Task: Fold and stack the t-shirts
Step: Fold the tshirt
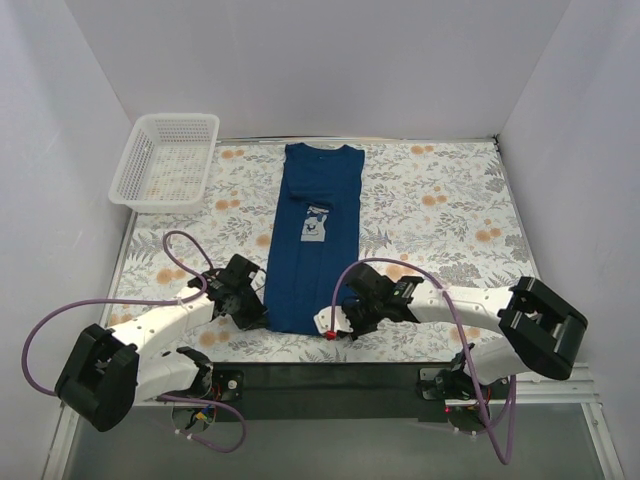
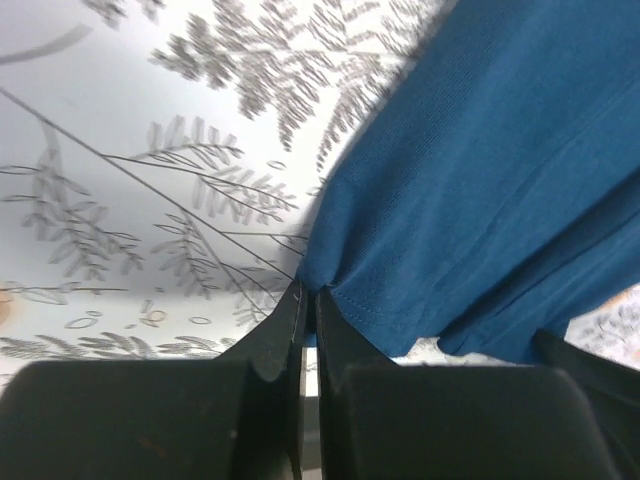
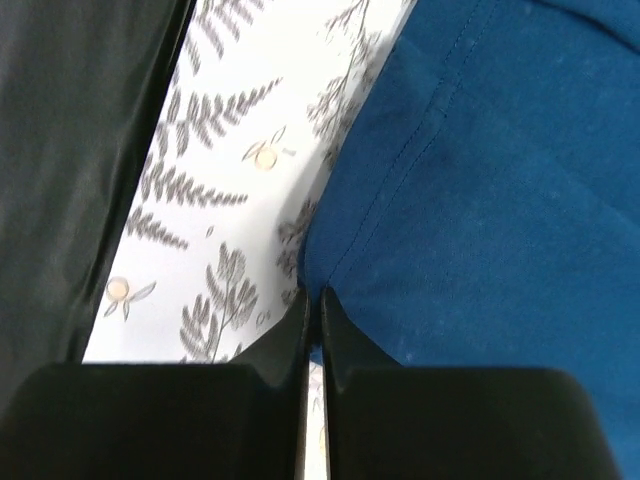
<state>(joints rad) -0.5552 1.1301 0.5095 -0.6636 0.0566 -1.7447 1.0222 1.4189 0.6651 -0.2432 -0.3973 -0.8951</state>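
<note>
Two corners of the near hem decide the coming move, and each has an arm on it. Far off at the left, a white basket (image 1: 163, 206) stands on the back corner of the table (image 1: 440, 230), well apart from the work. Nearer, the left gripper (image 1: 258, 312) (image 2: 308, 298) sits at the near-left corner of the t-shirt (image 1: 305, 260) (image 2: 480, 180). Its jaws are shut on the hem, which the left wrist view shows drawn to a point right at the tips. The t-shirt lies in the middle of the table as a long narrow strip. Its long axis runs straight away from the arms, with the collar at the far end and the pale print (image 1: 316, 225) facing up. From both sets of jaws the cloth stretches away toward the far edge. The right gripper (image 1: 335, 318) (image 3: 314, 298) sits at the near-right corner, jaws closed with the blue edge (image 3: 500, 200) meeting the tips. It looks pinched, though how much cloth is caught is hidden. Neither arm is nearer than the other. The next move probably lets go of the hem, so both grippers should open again soon.
</note>
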